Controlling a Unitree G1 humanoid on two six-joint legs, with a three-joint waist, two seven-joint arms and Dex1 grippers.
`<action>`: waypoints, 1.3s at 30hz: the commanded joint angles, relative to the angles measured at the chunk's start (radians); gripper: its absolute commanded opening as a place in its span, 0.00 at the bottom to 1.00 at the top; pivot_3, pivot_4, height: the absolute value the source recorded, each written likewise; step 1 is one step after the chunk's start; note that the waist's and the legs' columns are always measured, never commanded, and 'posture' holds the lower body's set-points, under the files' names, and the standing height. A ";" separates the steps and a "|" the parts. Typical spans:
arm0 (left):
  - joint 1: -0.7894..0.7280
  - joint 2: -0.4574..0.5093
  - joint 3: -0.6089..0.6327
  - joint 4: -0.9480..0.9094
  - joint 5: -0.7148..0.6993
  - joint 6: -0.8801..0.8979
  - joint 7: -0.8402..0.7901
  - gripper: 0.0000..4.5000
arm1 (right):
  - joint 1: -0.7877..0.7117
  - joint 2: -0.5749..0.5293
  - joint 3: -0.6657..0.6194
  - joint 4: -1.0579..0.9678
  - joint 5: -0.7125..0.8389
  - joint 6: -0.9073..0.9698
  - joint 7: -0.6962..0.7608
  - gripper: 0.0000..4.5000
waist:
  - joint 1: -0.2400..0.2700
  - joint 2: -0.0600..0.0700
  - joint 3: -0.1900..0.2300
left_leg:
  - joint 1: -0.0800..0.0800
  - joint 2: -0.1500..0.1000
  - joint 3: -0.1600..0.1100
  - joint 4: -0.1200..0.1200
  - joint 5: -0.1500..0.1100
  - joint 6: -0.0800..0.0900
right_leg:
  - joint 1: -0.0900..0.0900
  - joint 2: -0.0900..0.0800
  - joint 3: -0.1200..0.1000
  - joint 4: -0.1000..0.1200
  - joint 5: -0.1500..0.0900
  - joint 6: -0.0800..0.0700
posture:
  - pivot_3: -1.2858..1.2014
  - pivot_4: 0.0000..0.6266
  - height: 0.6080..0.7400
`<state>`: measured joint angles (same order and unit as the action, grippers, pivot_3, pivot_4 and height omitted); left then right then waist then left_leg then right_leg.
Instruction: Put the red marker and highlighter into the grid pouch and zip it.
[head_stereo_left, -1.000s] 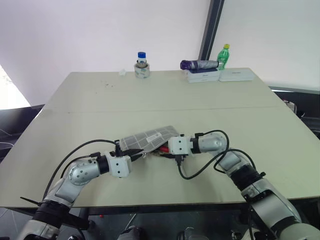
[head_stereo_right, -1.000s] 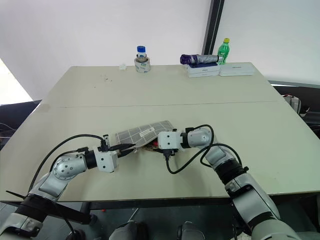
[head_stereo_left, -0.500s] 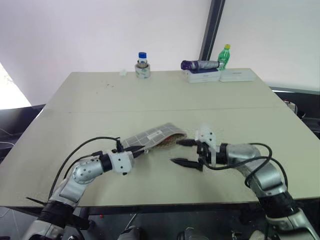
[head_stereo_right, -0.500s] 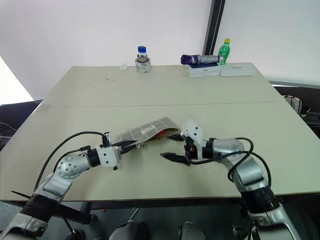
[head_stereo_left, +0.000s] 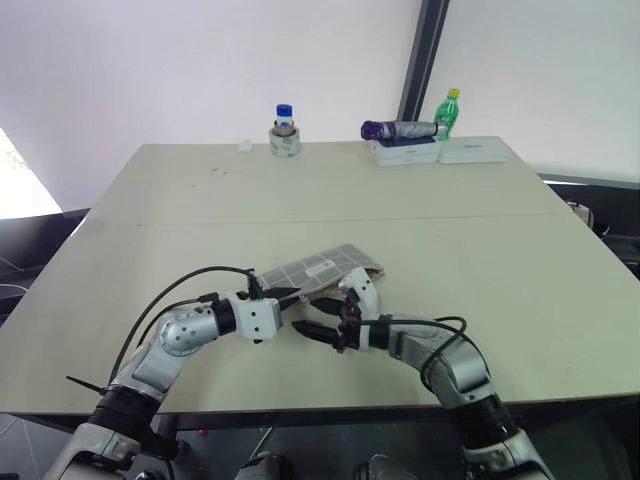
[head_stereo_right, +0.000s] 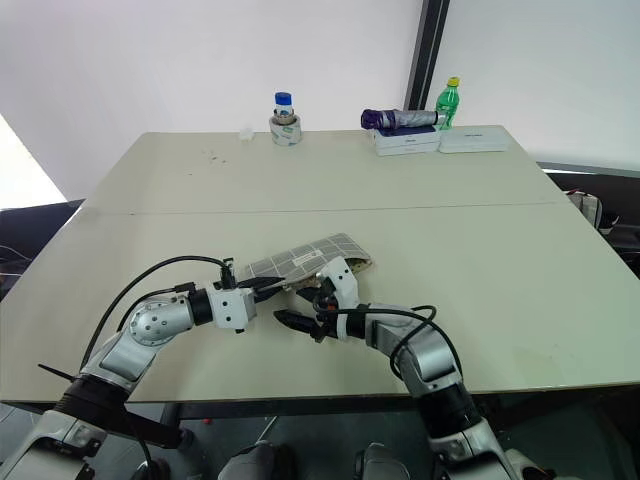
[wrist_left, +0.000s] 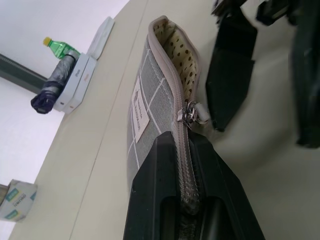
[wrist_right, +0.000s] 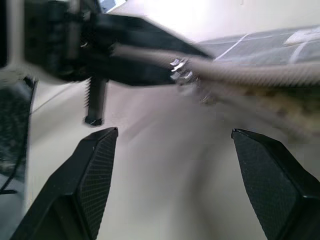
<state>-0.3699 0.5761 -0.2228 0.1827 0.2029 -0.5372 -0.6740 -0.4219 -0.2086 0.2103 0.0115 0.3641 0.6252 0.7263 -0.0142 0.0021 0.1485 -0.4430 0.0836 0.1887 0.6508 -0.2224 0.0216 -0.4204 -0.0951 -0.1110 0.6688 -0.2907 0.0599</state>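
**A:** Between the fingers of the left gripper (wrist_left: 186, 200), what do you make out?

**B:** The zipper edge of the grid pouch (head_stereo_left: 322, 270). The fingers are clamped tight on that seam at the pouch's near end, holding it partly lifted off the table (head_stereo_left: 480, 240). Just past the fingertips sits the metal zipper pull (wrist_left: 190, 111), and beyond it the mouth gapes, showing a pale dotted lining.

**A:** And the right gripper (head_stereo_left: 327, 316)?

**B:** Its jaws are spread wide with nothing in them, facing the left gripper's tips from just beside the pouch's open edge. From its wrist the pull hangs a little ahead, between its two fingers (wrist_right: 92, 175).

**A:** The red marker and highlighter?

**B:** I can't pick them out; they may be inside, but the lining hides whatever is there.

**A:** How will the pouch handle?

**B:** Light and floppy, I judge. Soft fabric buckles when pushed, so the seam needs the left grip as an anchor. The pull is small, hard and likely slippery; pinch it squarely across its tab, then draw along the track away from the anchored end.
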 joint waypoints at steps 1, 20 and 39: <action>-0.016 -0.001 0.001 -0.048 0.000 0.002 0.005 0.00 | -0.030 0.019 -0.013 0.018 -0.001 -0.044 0.003 0.84 | 0.000 0.000 0.000 | 0.000 0.000 0.000 0.000 0.000 0.000 | 0.000 0.000 0.000 0.000 0.000 0.000 | 0.52 0.24 1.00; 0.000 0.012 0.009 -0.074 0.018 0.024 0.012 0.00 | -0.012 0.030 -0.011 0.028 -0.009 -0.102 0.042 0.01 | -0.001 0.000 0.000 | 0.000 0.000 0.000 0.000 0.001 -0.002 | 0.000 0.000 0.000 0.000 0.000 0.000 | 0.52 0.24 1.00; 0.064 0.107 0.066 0.012 0.000 -0.029 0.040 0.00 | -0.041 -0.350 -0.177 0.195 -0.057 -0.206 0.132 0.01 | -0.001 0.000 0.000 | 0.000 0.000 0.000 -0.001 0.000 0.000 | 0.000 0.000 0.000 0.000 0.000 0.000 | 0.52 0.24 1.00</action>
<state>-0.3141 0.6604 -0.2111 0.1697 0.2065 -0.5696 -0.6551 -0.4365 -0.5319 0.0874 0.1789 0.3269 0.4697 0.8554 -0.0157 0.0021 0.1486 -0.4428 0.0839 0.1893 0.6499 -0.2224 0.0216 -0.4210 -0.0955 -0.1108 0.6685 -0.2908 0.0599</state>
